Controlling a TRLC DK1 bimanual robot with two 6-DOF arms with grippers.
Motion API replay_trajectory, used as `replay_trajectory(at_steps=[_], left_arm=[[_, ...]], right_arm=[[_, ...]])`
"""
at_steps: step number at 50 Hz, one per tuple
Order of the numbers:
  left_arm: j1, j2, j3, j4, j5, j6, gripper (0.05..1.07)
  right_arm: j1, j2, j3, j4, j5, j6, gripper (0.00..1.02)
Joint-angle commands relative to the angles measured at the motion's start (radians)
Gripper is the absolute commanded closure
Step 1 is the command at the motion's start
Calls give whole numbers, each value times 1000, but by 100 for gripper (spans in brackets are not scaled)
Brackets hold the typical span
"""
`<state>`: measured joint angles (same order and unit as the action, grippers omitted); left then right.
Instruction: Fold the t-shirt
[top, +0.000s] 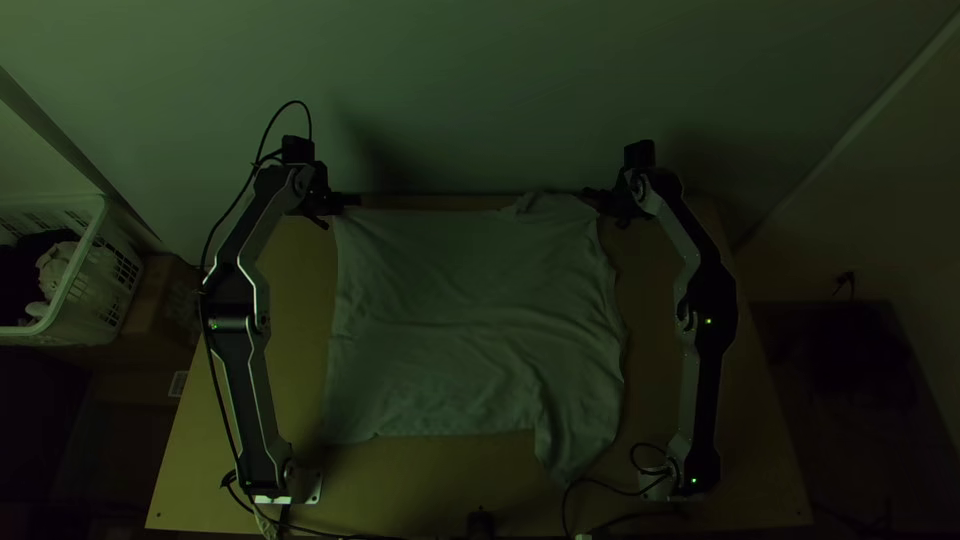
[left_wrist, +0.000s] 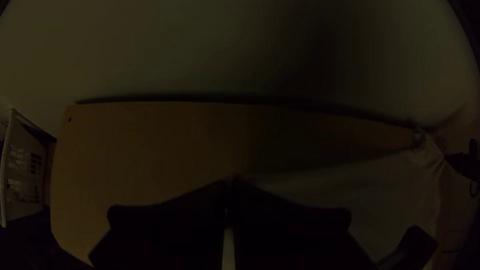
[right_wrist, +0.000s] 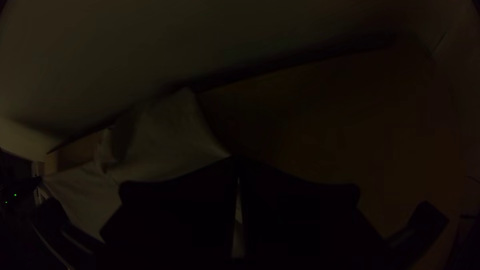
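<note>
1. The t-shirt (top: 470, 300) lies in front of me on the light wooden table (top: 295, 300), between the two arms, spread broadly, with soft creases running across its middle.

2. Its far edge runs between the two grippers. Toward the right, part of that edge is rumpled and reaches up to the table's far edge, close to the pale wall (top: 450, 100).

3. At the near side, the right-hand part droops into a point, coming closer to the table's near edge than the rest of the cloth does.

4. The left gripper (top: 345, 200) is at the shirt's far left corner. In the left wrist view its two flat fingers come together at the tips, pinching the cloth, which stretches away from them toward the other arm.

5. The right gripper (top: 597, 196) is at the far right part of the shirt. It's dim over there, but its fingers look pressed together on the cloth's edge, with a loose flap beside the tips.

6. The left arm (top: 245, 320) and the right arm (top: 708, 310) stand along either side of the shirt, each showing small green lights. A black cable (top: 207, 245) loops along the left one.

7. Off the table's left side I see a white basket (top: 85, 262) with clothes (top: 55, 268) in it, and a brown box (top: 160, 300) just beside it.
</note>
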<state>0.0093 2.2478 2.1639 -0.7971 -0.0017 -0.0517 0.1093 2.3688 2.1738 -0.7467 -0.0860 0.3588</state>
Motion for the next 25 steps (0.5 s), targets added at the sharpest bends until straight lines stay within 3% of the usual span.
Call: replay_trajectory(at_steps=[1, 16, 25], left_arm=[[6, -59, 4, -36, 6, -11, 105], [20, -168, -124, -40, 34, 6, 105], [35, -251, -297, 38, 45, 18, 105]], right_arm=[[-2, -72, -40, -8, 17, -6, 100], [10, -204, -167, -8, 15, -50, 100], [12, -278, -276, -5, 12, -84, 100]])
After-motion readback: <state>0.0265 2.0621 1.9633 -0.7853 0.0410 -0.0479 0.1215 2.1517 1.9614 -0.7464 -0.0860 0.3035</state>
